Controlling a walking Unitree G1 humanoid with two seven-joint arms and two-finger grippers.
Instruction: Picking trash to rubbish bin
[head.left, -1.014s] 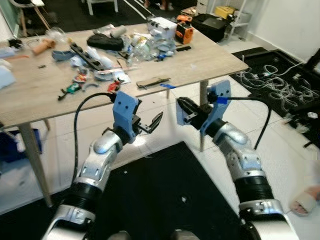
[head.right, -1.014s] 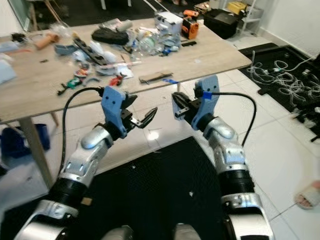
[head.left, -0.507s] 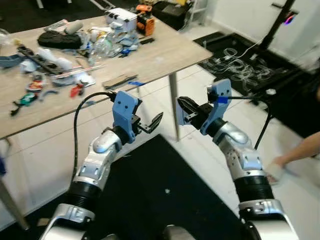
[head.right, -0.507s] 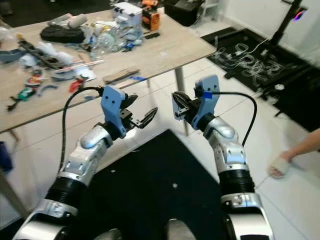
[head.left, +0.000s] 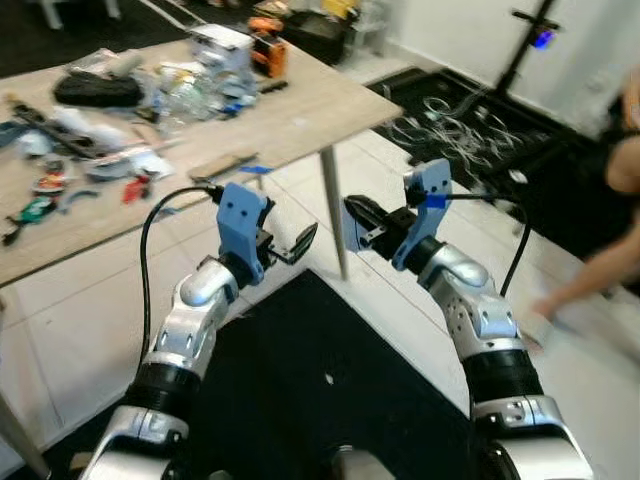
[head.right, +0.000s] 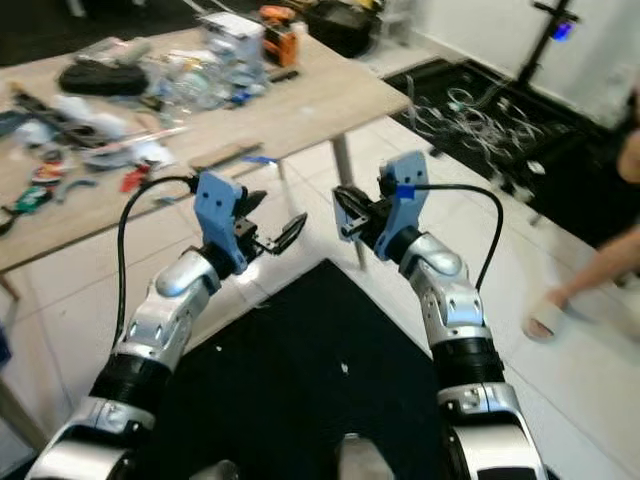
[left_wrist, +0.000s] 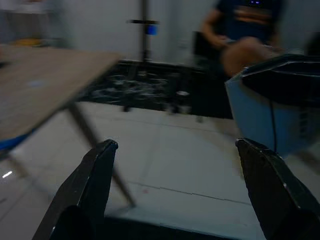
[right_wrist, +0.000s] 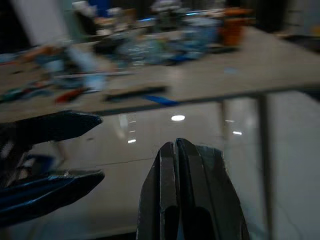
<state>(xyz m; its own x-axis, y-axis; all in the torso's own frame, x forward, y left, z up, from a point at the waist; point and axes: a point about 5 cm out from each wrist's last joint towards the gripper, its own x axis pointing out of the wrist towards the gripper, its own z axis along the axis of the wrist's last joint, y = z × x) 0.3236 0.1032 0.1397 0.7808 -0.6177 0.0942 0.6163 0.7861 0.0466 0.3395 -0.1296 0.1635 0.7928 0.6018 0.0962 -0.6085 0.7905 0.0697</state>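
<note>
Standing on a black floor mat (head.left: 300, 400) whose pointed corner reaches out onto pale glossy floor tiles (head.left: 70, 300), the robot holds both arms raised in front of it over open floor, with nothing between the two grippers. The left gripper (head.left: 290, 247) has its long black fingers spread wide apart and holds nothing; the right gripper (head.left: 358, 216) has its fingers pressed flat together, holding a thin, flat light-blue piece. Ahead and to the left runs the straight front edge of a light wood-grain table (head.left: 300, 110) on a thin metal leg (head.left: 333, 215), and the leg stands just beyond the grippers, with bare tile to either side of it. The trash (head.left: 170, 90) lies scattered over the far part of the tabletop: crumpled clear plastic, a black pouch, red and green bits, an orange tool (head.left: 265, 27) near the corner, well apart from both grippers. Past the table's corner a dark mat carries a tangle of white cables (head.left: 450, 125), and a black stand (head.left: 520, 45) rises behind it. A person's bare leg and pale slipper (head.right: 548, 315) are on the tiles to the right, blurred. Compared with a second ago the camera has swung rightward, so the table sits further left and the person has come into sight; the arms hold the same pose.
</note>
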